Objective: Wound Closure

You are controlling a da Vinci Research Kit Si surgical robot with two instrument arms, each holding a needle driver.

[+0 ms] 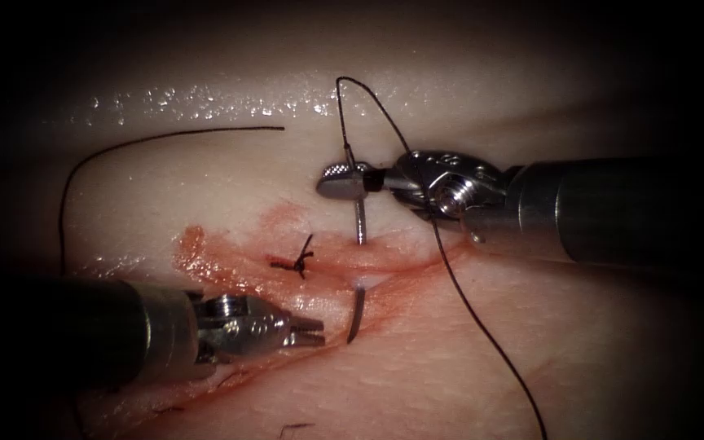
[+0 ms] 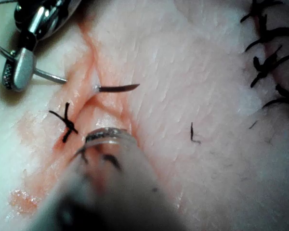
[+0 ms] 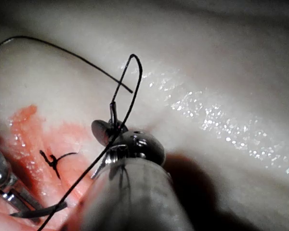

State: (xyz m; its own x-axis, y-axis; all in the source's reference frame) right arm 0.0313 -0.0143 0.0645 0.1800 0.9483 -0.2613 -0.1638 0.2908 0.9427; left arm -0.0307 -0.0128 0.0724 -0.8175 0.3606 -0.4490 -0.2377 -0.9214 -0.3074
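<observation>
In the endoscope view we see the right gripper coming in from the right and closed on the needle near its thread end. The needle runs down from the jaws into the tissue on the upper edge of the cut, passes under it, and its pointed end stands out of the tissue on the lower edge. The thread rises from the needle's held end in a loop above the right gripper, then falls across the tool and away over the tissue. A free length of thread lies on the tissue well to the left. A tied stitch sits on the cut left of the needle, amid red fluid. The left gripper rests just left of the emerged tip, apart from it, with its jaws close together and holding nothing.

In the left wrist view we see the needle tip out of the tissue, the right gripper clamped on the other end, the stitch beside the cut, and a row of older stitches far off. We cannot tell the state of the left gripper here.

In the right wrist view we see the right gripper closed on the needle, the thread loop above it, the stitch, and the left gripper beside the needle tip.
</observation>
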